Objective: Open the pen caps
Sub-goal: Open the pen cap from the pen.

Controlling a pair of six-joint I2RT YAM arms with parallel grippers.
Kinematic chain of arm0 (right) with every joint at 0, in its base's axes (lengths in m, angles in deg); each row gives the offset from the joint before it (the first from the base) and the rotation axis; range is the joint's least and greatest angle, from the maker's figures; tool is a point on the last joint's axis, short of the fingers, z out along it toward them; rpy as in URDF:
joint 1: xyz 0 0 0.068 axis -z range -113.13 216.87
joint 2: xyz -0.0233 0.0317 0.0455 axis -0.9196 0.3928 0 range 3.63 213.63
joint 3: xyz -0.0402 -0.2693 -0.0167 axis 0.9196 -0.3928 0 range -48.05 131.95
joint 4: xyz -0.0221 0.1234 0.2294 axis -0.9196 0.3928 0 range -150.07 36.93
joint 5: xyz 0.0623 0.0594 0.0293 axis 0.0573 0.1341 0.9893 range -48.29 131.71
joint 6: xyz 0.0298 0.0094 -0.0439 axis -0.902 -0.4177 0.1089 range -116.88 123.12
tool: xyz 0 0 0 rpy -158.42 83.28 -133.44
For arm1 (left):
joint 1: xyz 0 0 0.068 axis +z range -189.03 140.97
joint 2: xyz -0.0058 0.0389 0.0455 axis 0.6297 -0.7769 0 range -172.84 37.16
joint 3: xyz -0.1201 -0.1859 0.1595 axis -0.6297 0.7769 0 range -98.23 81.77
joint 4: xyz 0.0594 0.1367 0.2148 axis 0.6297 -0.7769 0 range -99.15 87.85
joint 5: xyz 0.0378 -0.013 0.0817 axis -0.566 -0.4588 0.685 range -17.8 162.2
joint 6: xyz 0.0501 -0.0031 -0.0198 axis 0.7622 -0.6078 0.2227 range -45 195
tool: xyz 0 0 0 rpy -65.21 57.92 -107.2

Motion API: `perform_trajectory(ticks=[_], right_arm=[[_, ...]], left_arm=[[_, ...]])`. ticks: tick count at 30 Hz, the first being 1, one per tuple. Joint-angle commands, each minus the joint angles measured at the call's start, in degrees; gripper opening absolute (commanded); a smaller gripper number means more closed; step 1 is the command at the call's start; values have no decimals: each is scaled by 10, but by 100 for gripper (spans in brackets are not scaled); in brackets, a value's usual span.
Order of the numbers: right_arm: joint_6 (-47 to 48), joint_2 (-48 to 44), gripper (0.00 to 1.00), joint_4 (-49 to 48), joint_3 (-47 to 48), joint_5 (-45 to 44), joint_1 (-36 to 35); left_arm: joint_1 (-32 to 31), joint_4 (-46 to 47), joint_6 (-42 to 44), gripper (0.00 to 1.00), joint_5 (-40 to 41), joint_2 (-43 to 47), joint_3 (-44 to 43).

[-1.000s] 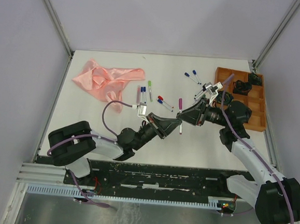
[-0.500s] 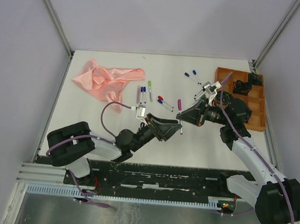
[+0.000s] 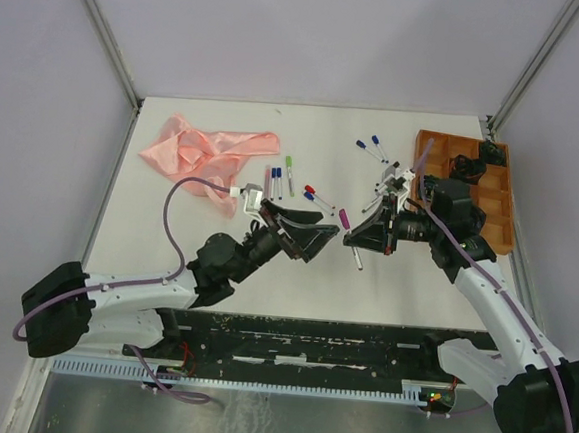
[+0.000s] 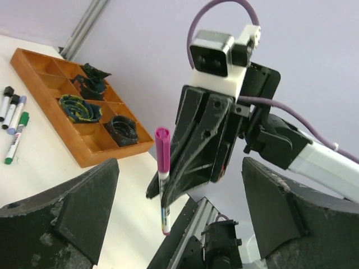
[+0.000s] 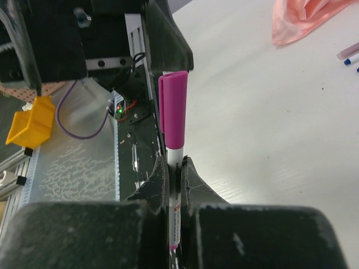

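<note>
The right gripper (image 5: 175, 171) is clamped on the pen (image 5: 174, 159) above the middle of the table (image 3: 167, 237). The left gripper (image 3: 324, 237) gapes wide. It should close squarely on the cap (image 5: 173, 106), then pull straight along the barrel.

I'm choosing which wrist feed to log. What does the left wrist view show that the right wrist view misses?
Left wrist only: the wooden tray, the loose pens beside it, and the left gripper wide open. Right wrist only: the pink cloth and a close look at the right gripper pinching the white barrel. Both: the pen with its pink cap on.
</note>
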Motion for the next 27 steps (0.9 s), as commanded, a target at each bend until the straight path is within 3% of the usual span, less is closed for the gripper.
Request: perform_trajectory(ticks=[1,12,20,21,24,27], right_arm=[[80,-12,0,70,32,0,-4],[90,-10,0,73,28,-12,-8],[99,-9,0,79,28,-20,-10],[101,-9,0,81,28,-23,-11],[107,-9,0,87,30,-29,-12],[115,-8,0,93,29,-31,-15]], left_arm=[[2,-142,6,92,47,12,-49],[0,-174,-55,70,35,-61,-124],[0,-156,-71,46,3,-110,-157],[0,-155,-73,40,0,-113,-158],[1,-149,-73,8,-2,-111,-155],[1,-146,-64,3,22,-94,-150]])
